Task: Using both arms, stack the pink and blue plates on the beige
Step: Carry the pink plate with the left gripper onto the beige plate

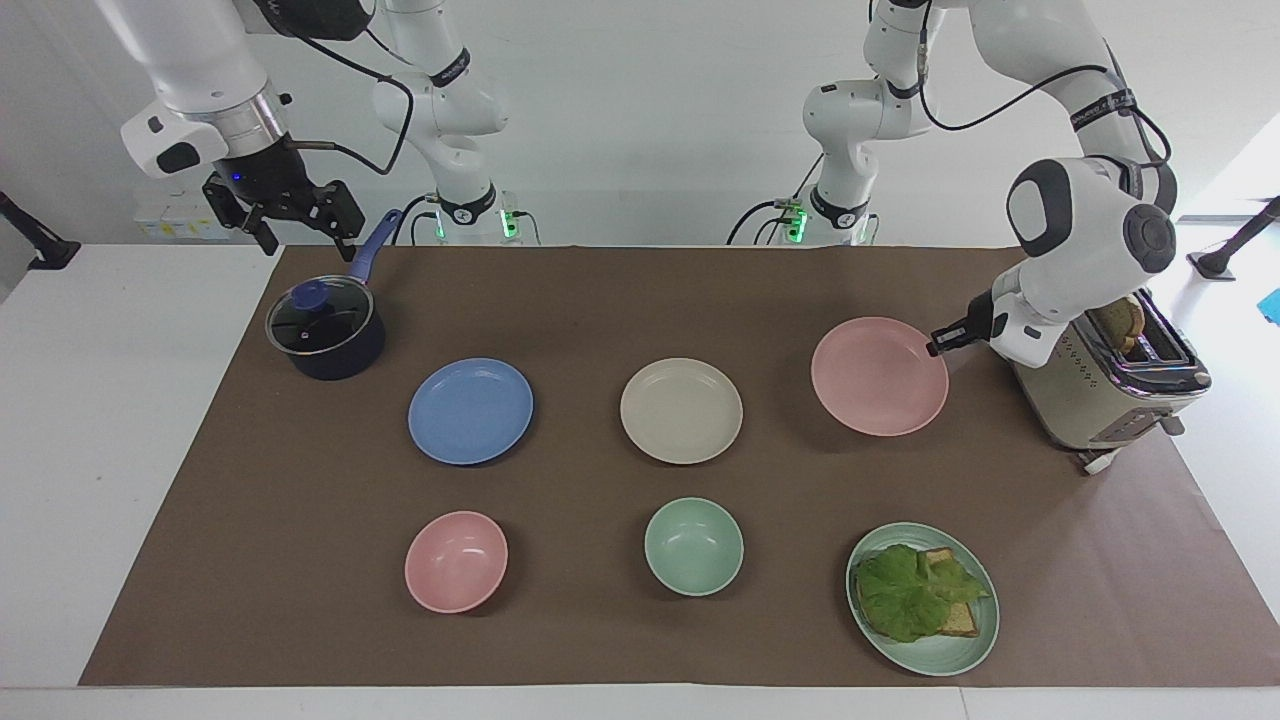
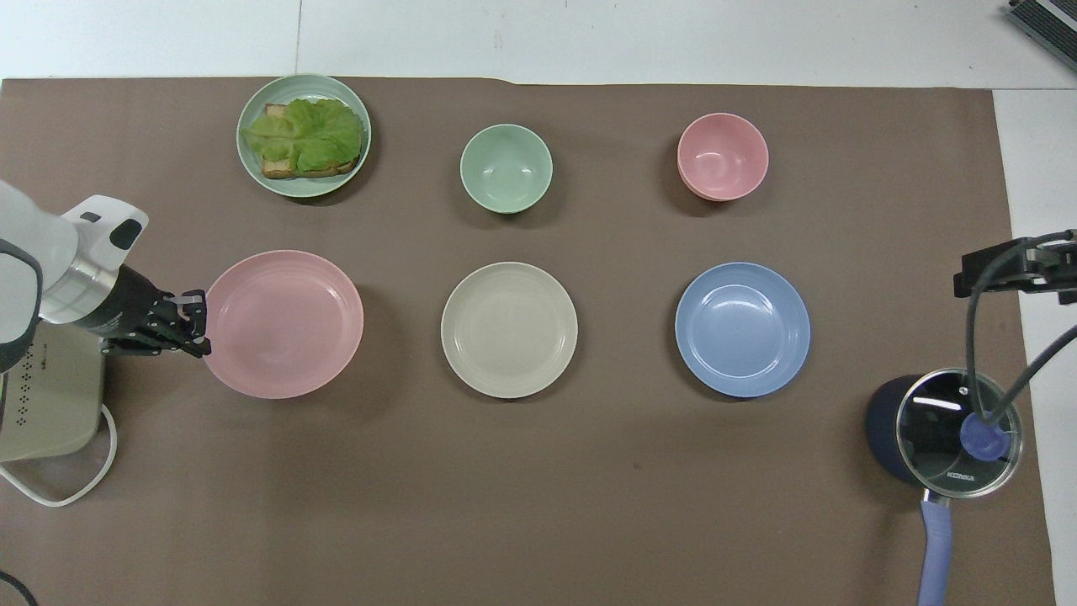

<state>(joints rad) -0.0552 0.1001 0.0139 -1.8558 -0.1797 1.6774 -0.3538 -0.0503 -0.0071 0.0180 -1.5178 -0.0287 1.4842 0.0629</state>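
Note:
My left gripper is shut on the rim of the pink plate and holds it lifted above the mat, beside the toaster. The beige plate lies flat in the middle of the mat. Toward the right arm's end lies the blue plate. My right gripper hangs open in the air over the mat's edge by the saucepan, away from the plates.
A dark saucepan with glass lid stands near the right arm. A beige toaster sits under the left arm. Farther out stand a pink bowl, a green bowl and a green plate with lettuce and toast.

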